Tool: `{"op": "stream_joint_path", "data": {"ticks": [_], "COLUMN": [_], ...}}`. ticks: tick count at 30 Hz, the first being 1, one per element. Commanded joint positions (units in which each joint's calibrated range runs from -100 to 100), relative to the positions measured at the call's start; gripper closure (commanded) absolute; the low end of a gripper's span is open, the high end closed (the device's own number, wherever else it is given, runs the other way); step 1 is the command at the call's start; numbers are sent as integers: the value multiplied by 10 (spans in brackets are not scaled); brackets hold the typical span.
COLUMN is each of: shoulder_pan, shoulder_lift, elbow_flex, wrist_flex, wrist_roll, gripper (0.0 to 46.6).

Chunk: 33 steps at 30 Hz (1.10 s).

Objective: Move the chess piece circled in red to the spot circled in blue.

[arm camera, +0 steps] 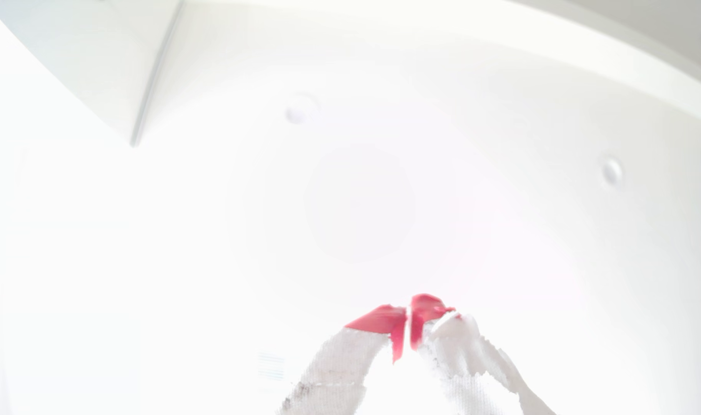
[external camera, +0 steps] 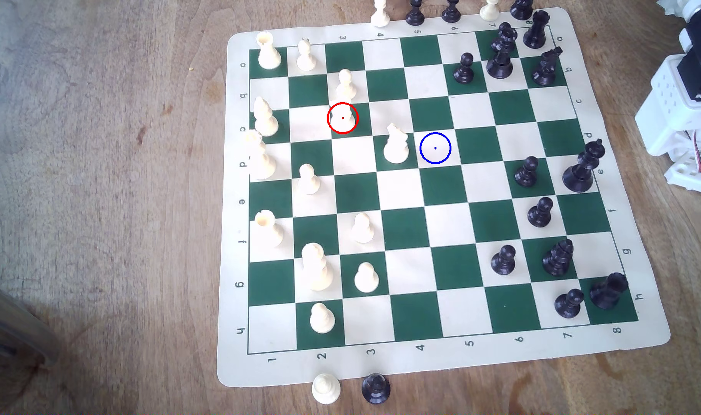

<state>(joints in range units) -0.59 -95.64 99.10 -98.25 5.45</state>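
Chess piece [external camera: 342, 118] is standing upright on its red-ringed green square, far toward the exterior view's left from the robot arm [external camera: 688, 99], whose gripper [arm camera: 408, 323] is pointing away, red tips together, holding nothing.

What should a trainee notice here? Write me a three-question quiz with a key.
1. True or false: the gripper has its red tips together and holds nothing.
2. Which piece stands on the square next to the blue-ringed spot, on the exterior view's left? A) a black pawn B) the cream knight C) a cream rook
3. Fill in: the red-ringed chess piece stands on a ___ square.

Key: 1 true; 2 B; 3 green.
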Motion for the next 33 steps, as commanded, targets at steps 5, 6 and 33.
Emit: {"op": "stream_joint_path", "data": {"ticks": [5,6,33], "shoulder_pan": [-4,-4,23], "shoulder_lift": [-1,-1,-1], "elbow_flex": [9,9,9], "wrist_flex": [-15,-15,533], "wrist_roll": [1,1,17], "gripper": [464,464,465]}}
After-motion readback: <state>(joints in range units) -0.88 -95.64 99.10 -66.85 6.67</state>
